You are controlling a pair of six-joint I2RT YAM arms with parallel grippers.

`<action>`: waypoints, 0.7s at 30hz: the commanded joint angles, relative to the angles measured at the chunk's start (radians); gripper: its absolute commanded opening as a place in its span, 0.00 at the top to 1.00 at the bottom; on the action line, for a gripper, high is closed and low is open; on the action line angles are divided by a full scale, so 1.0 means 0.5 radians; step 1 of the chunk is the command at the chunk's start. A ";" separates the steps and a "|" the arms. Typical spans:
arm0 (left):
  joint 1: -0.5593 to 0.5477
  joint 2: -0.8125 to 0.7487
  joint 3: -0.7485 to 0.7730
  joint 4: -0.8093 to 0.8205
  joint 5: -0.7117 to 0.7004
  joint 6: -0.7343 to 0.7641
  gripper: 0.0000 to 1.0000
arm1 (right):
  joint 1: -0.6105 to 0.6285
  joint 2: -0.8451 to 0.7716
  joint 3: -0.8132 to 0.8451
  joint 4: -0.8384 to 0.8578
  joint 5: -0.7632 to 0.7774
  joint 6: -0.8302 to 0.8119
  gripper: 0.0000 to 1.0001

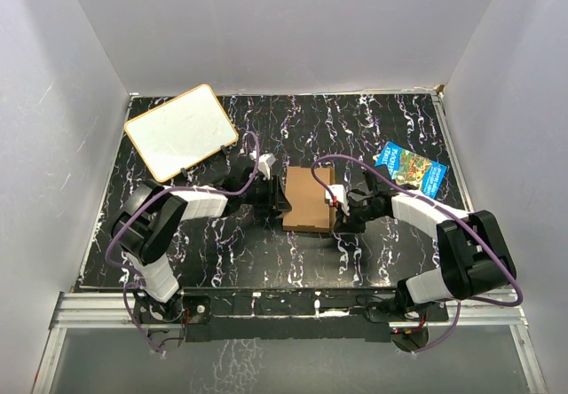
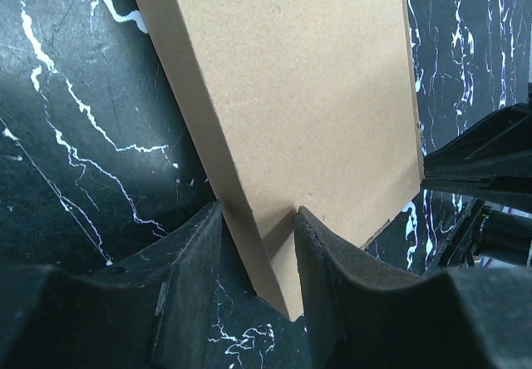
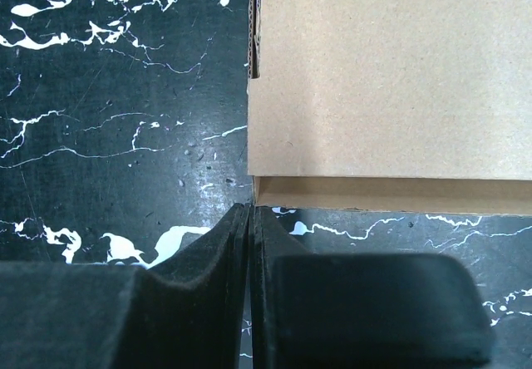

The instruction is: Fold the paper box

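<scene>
- Paper box (image 1: 308, 199): centre of bench (image 1: 222, 256); long axis runs 12 to 6 in the top view.
- Left fingers (image 2: 199, 253): at the box's 9 o'clock edge; only the wrist view shows them clamped across its thick folded edge.
- Right fingers (image 3: 233, 244): at the 3 o'clock edge; the wrist view shows them pressed together, tips against a box corner.

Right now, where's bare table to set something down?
Free: far strip of table between white board and blue box; near strip between cardboard box and the front edge. Crowded: centre, left gripper and right gripper flanking the cardboard box.
</scene>
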 commanded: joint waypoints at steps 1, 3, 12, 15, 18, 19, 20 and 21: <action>-0.018 0.073 0.041 -0.143 0.022 0.087 0.62 | 0.026 -0.069 0.025 0.188 -0.177 -0.022 0.89; -0.019 0.075 0.062 -0.170 0.025 0.107 0.62 | 0.027 -0.060 0.050 0.103 -0.153 -0.098 0.89; 0.071 0.087 0.208 -0.382 0.056 0.383 0.61 | -0.299 -0.065 0.230 -0.346 -0.203 -0.401 0.86; 0.091 0.134 0.295 -0.475 0.127 0.548 0.60 | -0.455 -0.096 0.257 -0.355 -0.313 -0.367 0.79; 0.095 0.224 0.439 -0.639 0.206 0.736 0.59 | -0.558 -0.117 0.275 -0.162 -0.376 -0.085 0.75; 0.095 0.262 0.495 -0.693 0.227 0.795 0.59 | -0.585 -0.123 0.276 -0.075 -0.370 0.084 0.75; 0.095 0.300 0.547 -0.745 0.246 0.851 0.59 | -0.592 -0.129 0.277 0.036 -0.353 0.209 0.74; 0.095 0.331 0.592 -0.781 0.268 0.906 0.59 | -0.593 -0.131 0.274 0.158 -0.320 0.353 0.72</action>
